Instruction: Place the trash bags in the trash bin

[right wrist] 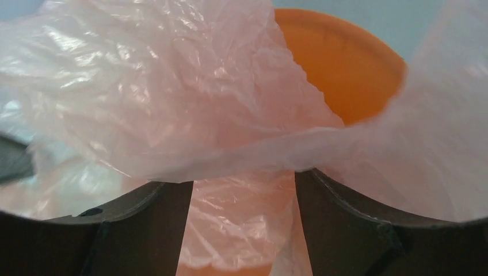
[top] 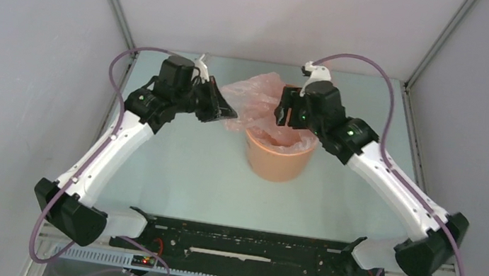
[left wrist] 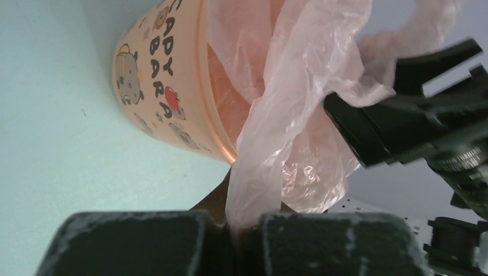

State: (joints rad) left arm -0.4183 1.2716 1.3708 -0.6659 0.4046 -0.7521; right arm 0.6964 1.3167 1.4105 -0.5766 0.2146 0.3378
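Pale-pink translucent film bag (top: 256, 95) half in round orange-tan plastic bin (top: 278, 161), rest billowing over far-left rim. Left fingers (left wrist: 144, 244) pressed together, pinching a film fold; right fingers (right wrist: 144, 230) spread, film loose between. Risk: sideways pull tips light bin on tabletop (top: 181, 165), or film springs out.

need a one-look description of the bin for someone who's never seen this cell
Centre of the pale table, between the left gripper and right gripper: the trash bin is the upright round orange-tan bucket with cartoon print on its side. It is the only container; the crinkly pink trash bag spilling from its mouth is thin film.
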